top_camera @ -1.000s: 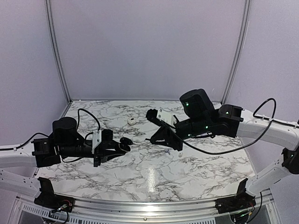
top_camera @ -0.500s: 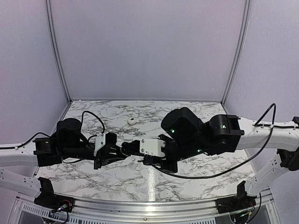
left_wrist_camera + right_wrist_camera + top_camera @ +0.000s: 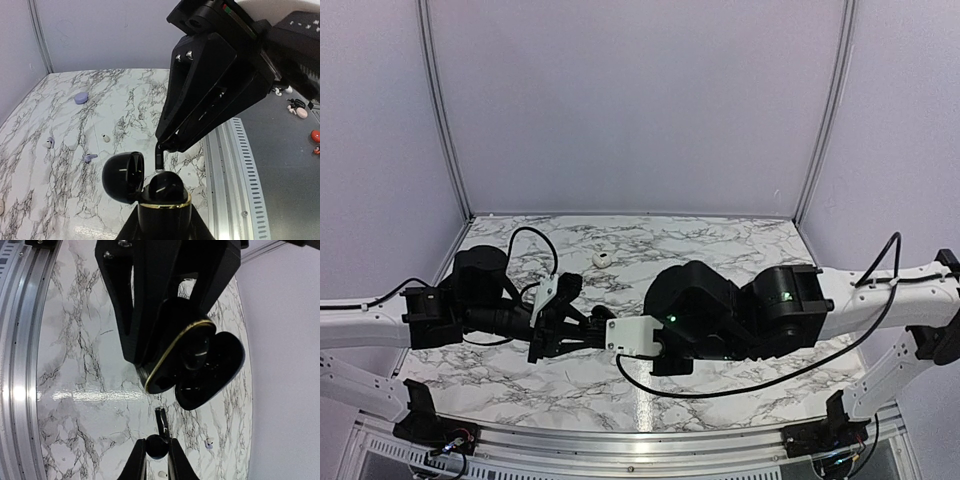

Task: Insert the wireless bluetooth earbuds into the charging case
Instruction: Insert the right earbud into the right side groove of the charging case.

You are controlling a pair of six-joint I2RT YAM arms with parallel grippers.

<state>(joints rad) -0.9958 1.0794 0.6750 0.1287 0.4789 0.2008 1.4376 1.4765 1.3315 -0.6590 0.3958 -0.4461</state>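
Black earbud [image 3: 157,446] is pinched in my right gripper [image 3: 157,452], fingers closed on its round end. The stem points at the charging case [image 3: 164,192], and the right wrist view shows a small gap between them. The case is clamped in my left gripper [image 3: 165,227] and held above the marble table [image 3: 720,240]. Its lid [image 3: 123,176] is flipped open to one side, gold rim showing.

The left wrist view catches only the stem hanging under the right fingers, over the open case; I can't tell contact there. In the top view the two wrists meet mid-table and I can't make out bud or case.

The left wrist view shows the loose pieces on the table: lilac bud [image 3: 49,143], second lilac bud [image 3: 90,158], white bud [image 3: 105,138] and lilac case [image 3: 81,97] farther back. The top view adds a small white piece [image 3: 601,259] toward the back.
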